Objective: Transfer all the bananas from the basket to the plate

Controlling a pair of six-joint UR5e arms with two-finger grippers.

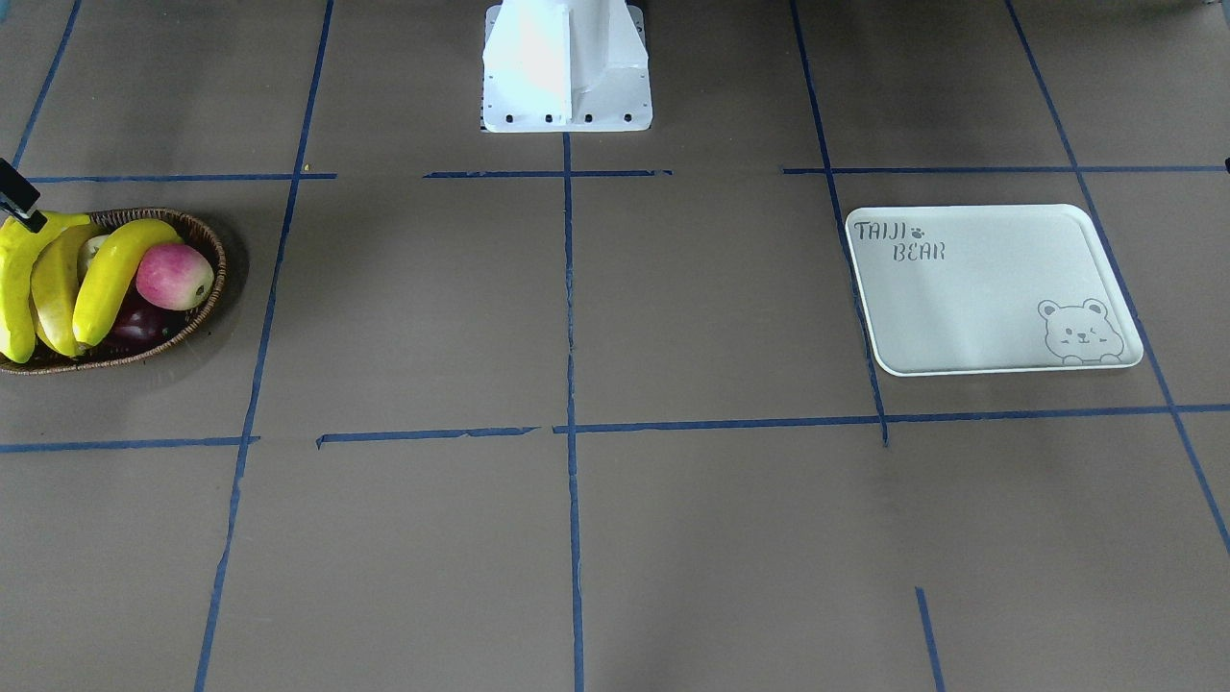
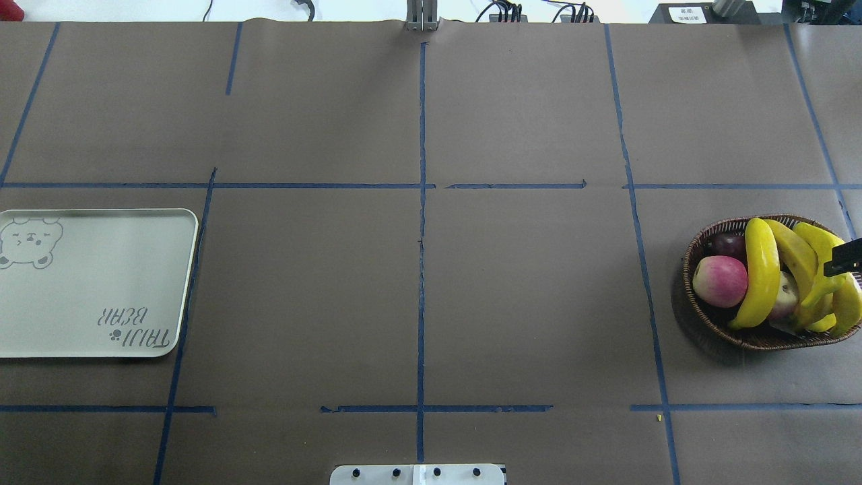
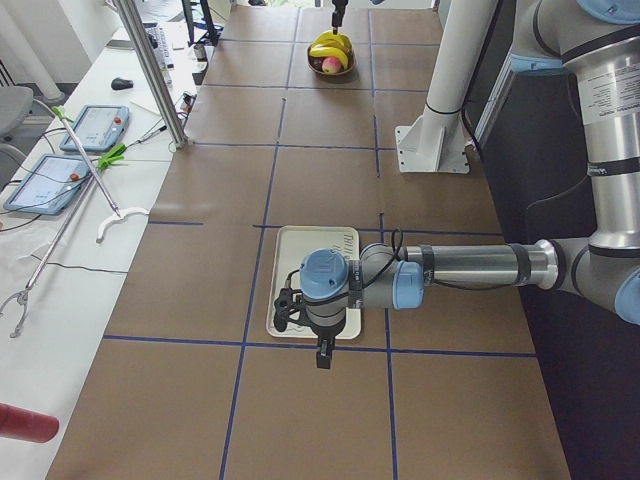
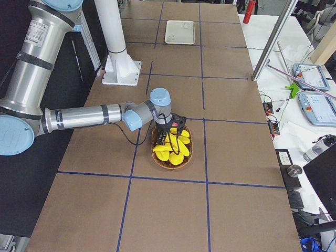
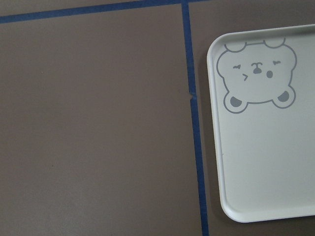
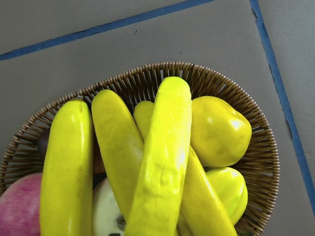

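My right gripper (image 2: 845,259) hangs directly over the bananas (image 2: 761,273) in the basket (image 2: 693,303). They lie near-to-far. I cannot tell whether it is open.

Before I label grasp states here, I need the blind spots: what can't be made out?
- Right hand: cut to a black tip by the overhead and front frame edges; open or shut unclear.
- Left hand: only in the left side view, too small to judge.
- Dark purple fruit: mostly hidden under long yellow bananas in the oval brown wicker basket.
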